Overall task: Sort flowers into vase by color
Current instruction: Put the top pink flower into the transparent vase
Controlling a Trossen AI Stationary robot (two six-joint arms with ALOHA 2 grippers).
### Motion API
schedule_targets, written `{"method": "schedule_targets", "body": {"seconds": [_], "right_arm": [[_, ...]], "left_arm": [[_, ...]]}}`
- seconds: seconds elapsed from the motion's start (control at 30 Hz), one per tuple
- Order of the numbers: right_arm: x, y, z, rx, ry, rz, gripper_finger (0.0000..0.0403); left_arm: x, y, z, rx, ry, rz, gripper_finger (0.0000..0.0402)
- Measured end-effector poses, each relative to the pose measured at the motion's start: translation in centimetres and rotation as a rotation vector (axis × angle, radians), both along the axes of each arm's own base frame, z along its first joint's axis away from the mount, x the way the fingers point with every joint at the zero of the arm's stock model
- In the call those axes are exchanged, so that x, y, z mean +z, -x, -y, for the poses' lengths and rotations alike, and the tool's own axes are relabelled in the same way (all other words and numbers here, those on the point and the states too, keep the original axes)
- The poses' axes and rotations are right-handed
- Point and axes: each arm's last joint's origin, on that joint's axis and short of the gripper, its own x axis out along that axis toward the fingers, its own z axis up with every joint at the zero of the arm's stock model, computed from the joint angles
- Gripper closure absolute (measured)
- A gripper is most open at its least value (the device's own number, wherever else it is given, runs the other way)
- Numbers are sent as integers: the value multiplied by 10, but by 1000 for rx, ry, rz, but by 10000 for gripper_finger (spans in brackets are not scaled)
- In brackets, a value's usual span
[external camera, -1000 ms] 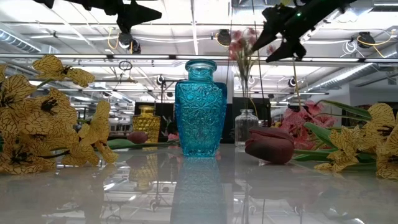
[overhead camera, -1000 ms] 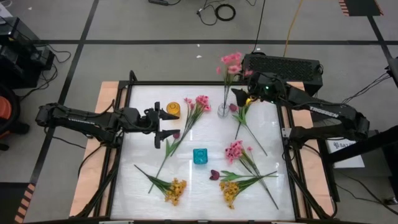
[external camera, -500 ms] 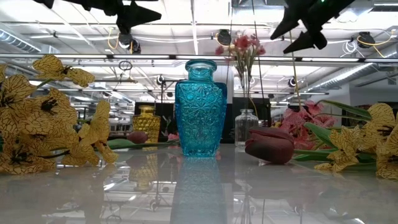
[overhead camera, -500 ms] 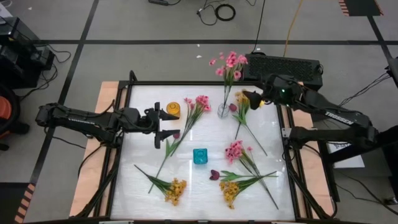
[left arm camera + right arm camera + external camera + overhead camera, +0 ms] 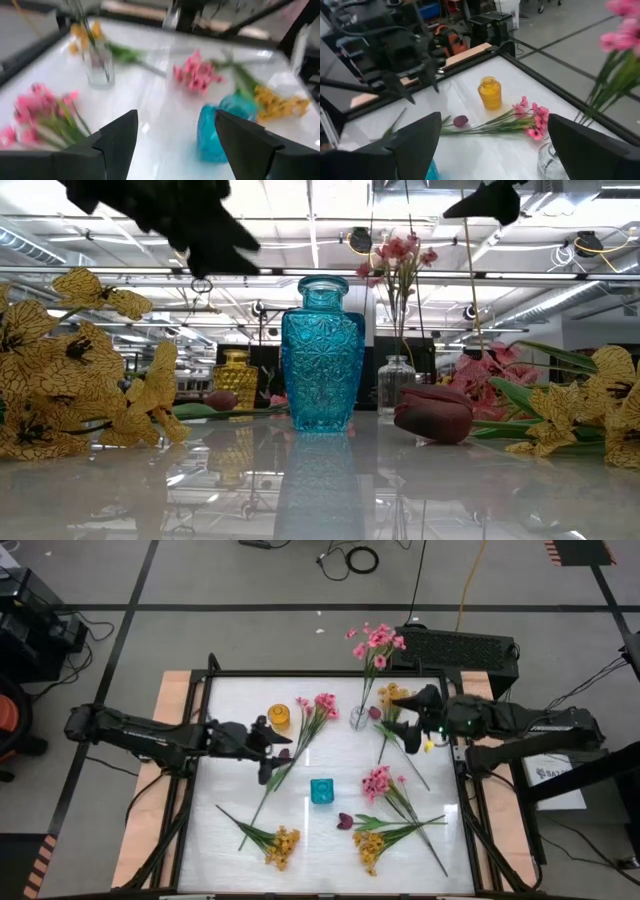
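Flowers lie on the white table: a pink sprig (image 5: 318,706), another pink one (image 5: 377,781), yellow ones (image 5: 283,843) (image 5: 369,846) (image 5: 391,696), and maroon buds (image 5: 345,820) (image 5: 284,753). One pink sprig (image 5: 376,640) stands with its stem in the clear vase (image 5: 358,719). A yellow vase (image 5: 279,716) stands at the far left and a blue vase (image 5: 321,790) in the middle. My left gripper (image 5: 277,758) hangs open above the pink sprig's stem. My right gripper (image 5: 405,721) hangs open just right of the clear vase. Neither holds anything.
A black frame (image 5: 300,674) rims the table. A black box (image 5: 455,644) sits beyond the far edge. In the low view the blue vase (image 5: 322,355) stands in front, with a maroon bud (image 5: 435,412) beside it and yellow blossoms (image 5: 70,370) at the left.
My left gripper has sunk, tipping downward, still open. My right arm has swung from the far edge toward the near side, and its open gripper has drawn closer to the clear vase. The pink sprig in that vase has swayed a little.
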Motion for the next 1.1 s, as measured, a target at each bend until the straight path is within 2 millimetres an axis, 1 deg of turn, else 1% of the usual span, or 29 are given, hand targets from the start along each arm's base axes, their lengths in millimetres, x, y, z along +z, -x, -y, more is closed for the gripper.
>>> {"method": "schedule_targets", "body": {"seconds": [0.1,0.17,0.27,0.43,0.63,0.87,1.1], "right_arm": [[-4,-6,-12,-2,41,-24,46],[-5,-8,-17,3,63,-32,46],[-4,-7,-20,18,67,-25,46],[1,-4,-23,36,71,11,46],[3,-3,-25,54,87,25,46],[3,-3,-25,59,91,24,46],[3,-3,-25,59,91,23,46]], "left_arm": [[-17,-10,1,67,-18,-67,132],[-28,-15,1,144,-43,-106,132],[-41,-21,-1,236,-61,-150,132],[-65,-32,-1,281,-38,-214,132],[-92,-45,-3,366,-99,-236,132],[-120,-51,-14,434,-96,-311,132],[-137,-52,-21,478,-80,-360,132]]}}
